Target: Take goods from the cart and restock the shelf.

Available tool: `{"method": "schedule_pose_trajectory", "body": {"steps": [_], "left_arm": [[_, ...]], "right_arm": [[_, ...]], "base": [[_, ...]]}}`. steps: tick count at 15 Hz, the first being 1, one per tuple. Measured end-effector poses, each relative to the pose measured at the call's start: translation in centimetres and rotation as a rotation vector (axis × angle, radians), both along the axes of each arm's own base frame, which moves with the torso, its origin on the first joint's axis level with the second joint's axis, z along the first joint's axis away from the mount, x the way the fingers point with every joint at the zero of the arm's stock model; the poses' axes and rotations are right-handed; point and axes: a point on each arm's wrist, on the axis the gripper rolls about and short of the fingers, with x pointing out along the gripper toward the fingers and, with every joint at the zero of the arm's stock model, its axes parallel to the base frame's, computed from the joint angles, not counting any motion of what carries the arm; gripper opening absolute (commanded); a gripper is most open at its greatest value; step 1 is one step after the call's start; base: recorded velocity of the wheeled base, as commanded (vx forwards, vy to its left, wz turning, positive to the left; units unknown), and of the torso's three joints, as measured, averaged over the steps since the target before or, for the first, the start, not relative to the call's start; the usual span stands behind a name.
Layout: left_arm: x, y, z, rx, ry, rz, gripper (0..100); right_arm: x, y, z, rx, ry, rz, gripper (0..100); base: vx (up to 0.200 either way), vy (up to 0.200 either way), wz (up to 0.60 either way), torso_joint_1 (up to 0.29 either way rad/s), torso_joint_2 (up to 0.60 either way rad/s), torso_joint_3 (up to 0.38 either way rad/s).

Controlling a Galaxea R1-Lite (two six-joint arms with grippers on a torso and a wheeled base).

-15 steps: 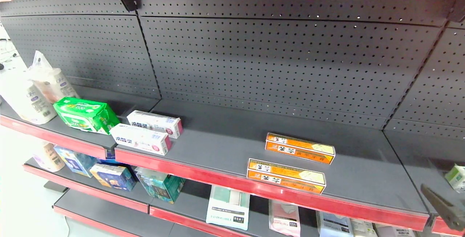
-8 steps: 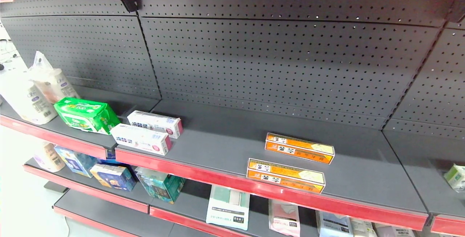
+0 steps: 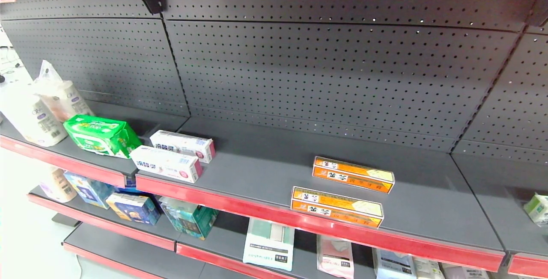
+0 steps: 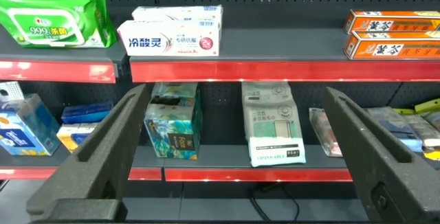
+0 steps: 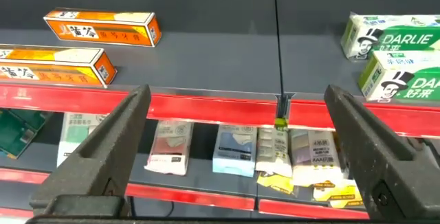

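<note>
Slim cardboard boxes [image 3: 337, 206], matte metal shelf [image 3: 265, 159]

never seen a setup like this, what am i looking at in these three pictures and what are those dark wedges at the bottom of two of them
This is a two-armed robot on wheels, facing a shop shelf that it is meant to restock. The wide picture comes from a camera on its head. The other two come from cameras on its wrists, so each looks out between that arm's own two fingers. The dark wedges are the left pincer and the right pincer. Both stand open and hold nothing. On the shelf lie two orange boxes, two white boxes and a green pack. Green-and-white boxes sit in the next bay to the right.
</note>
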Motion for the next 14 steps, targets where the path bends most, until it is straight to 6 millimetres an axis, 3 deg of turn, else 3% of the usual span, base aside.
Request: {"method": "schedule_pose_trajectory", "body": {"steps": [5, 14], "left_arm": [[0.00, 0.00, 0.00, 0.001, 0.000, 0.000, 100], [0.00, 0.00, 0.00, 0.001, 0.000, 0.000, 100]], "right_arm": [[-0.02, 0.00, 0.01, 0.010, -0.004, -0.001, 100], [-0.01, 0.00, 0.01, 0.003, -0.003, 0.000, 100]], "base": [[0.000, 0.000, 0.00, 0.000, 0.00, 0.000], [0.000, 0.000, -0.60, 0.003, 0.00, 0.002]]}}
